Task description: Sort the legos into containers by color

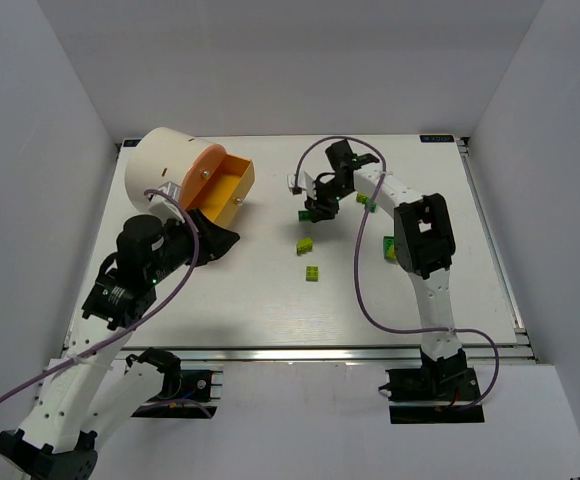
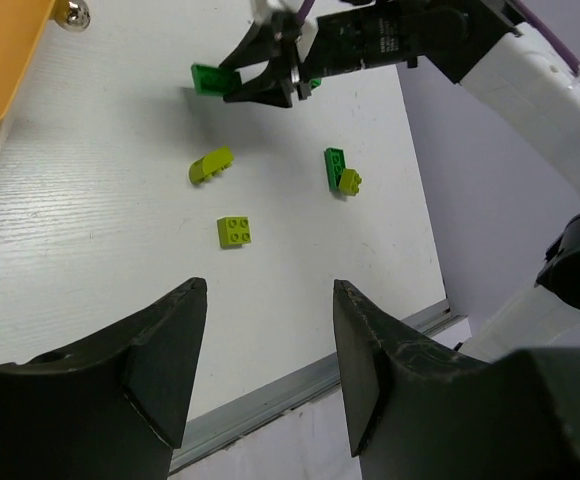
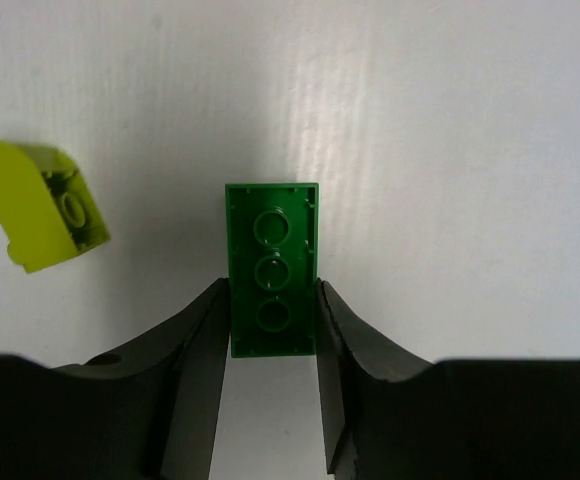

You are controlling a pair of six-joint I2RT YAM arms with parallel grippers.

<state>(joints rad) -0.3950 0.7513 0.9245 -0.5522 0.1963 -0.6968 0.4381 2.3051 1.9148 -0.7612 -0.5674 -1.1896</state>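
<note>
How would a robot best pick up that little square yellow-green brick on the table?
Probably best to grip the square yellow-green brick by two opposite side walls, coming straight down from above. It lies flat, four studs up, so its sides stand upright and parallel, and no other brick touches it, which leaves room on each side.

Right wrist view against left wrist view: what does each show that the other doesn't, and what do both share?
Only the right wrist: the hollow underside of the dark green brick, its sides pressed by the right gripper. Only the left wrist: a corner of the orange tray, a square yellow-green brick, a second dark green brick touching a small yellow-green piece, and the open left gripper. Both: the held brick, a curved yellow-green brick near it, the white table.
</note>
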